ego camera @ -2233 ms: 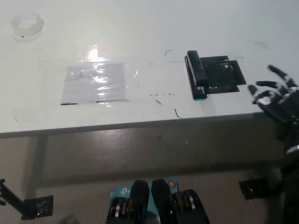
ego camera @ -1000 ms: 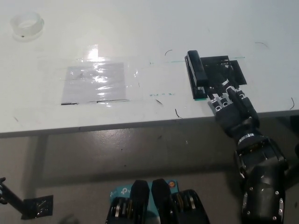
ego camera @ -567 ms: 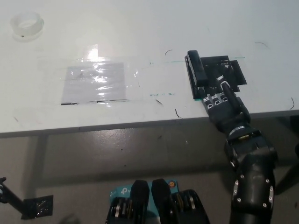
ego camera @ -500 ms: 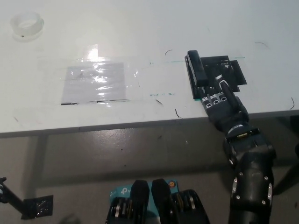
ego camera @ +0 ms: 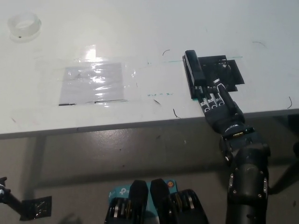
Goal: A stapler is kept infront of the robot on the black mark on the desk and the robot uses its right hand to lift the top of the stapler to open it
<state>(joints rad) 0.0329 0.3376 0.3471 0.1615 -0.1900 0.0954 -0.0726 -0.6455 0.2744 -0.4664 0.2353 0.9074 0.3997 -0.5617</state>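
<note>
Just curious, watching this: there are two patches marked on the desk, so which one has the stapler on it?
The black mark on the right, beside the right hand, carries the stapler. The grey shiny patch further left has nothing on it.

No readable text, label, brand, number or sign anywhere on the white desk. Only thin pen-like squiggles scattered over the desk top, none forming a letter or digit. Nothing legible on the stapler near the front edge, on the black mark beneath it, or on the clear taped sheet.
</note>
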